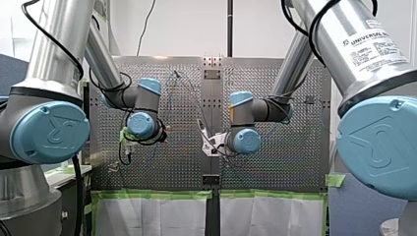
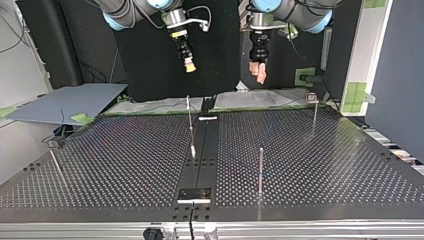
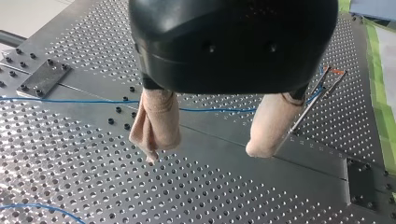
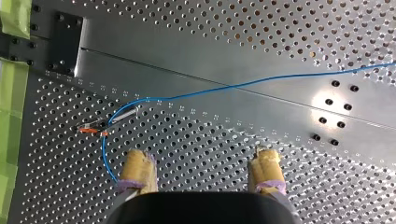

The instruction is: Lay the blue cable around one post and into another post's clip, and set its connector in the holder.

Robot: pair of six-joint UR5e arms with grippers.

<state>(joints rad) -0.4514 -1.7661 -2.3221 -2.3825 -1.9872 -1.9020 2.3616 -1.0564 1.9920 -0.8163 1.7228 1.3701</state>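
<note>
top view: left claw [image 2: 259,71] above table [image 2: 330,165]

My left end effector [image 3: 205,151] and right end effector [image 4: 201,156] hover raised, both spread wide, apparently empty.

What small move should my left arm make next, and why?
Probably lower my left gripper straight down toward the cable. It is open and empty, high above the table, and the cable lies there unheld, running across beneath the gap between the fingers.
</note>
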